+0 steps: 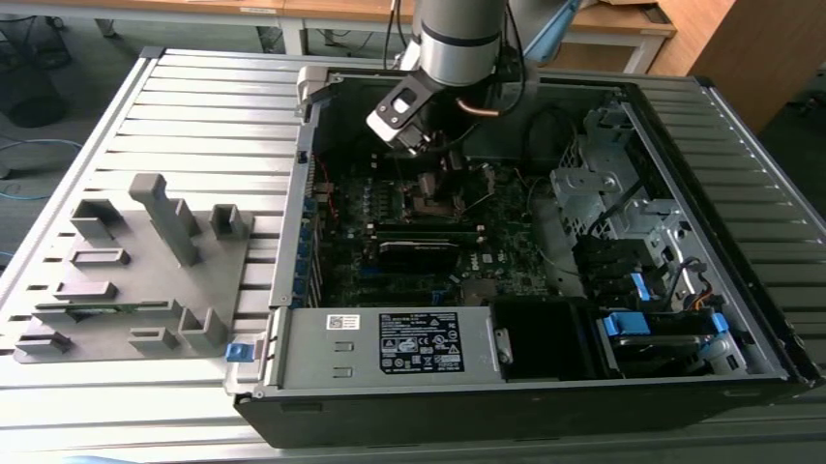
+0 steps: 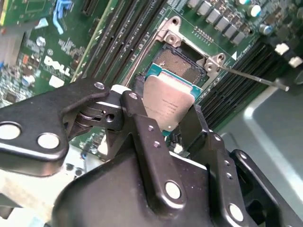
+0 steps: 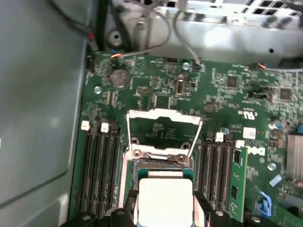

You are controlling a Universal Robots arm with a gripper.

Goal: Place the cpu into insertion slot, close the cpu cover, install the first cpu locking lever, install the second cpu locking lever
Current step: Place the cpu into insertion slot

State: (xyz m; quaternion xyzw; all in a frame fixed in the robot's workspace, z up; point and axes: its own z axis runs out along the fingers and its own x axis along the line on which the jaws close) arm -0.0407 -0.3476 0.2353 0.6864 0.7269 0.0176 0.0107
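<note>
The end effector (image 2: 166,106) is clenched on the cpu (image 2: 169,94). Its two fingers (image 2: 142,127) pinch opposite edges, which leaves the flat underside free to meet the insertion slot (image 2: 182,71) lying just beneath and a little ahead of the chip. Whether the chip already touches the slot I cannot tell. The cpu cover (image 3: 163,118), a thin silver frame with a square window, stands tipped up on its hinge at the slot's far side, so the slot's patterned centre is bare to receive the chip. A locking lever (image 2: 255,78) juts out as a thin metal rod and appears unlatched, which would be why the cover can stand up. The chip is a small flat square with a dull silver-grey metal top carrying faint print, and a green rim shows at its edge. Long black memory slots (image 2: 118,42) flank the slot on both sides. In the exterior view the arm reaches down into an open computer case (image 1: 516,406) resting on a slatted worktop (image 1: 193,106).
</note>
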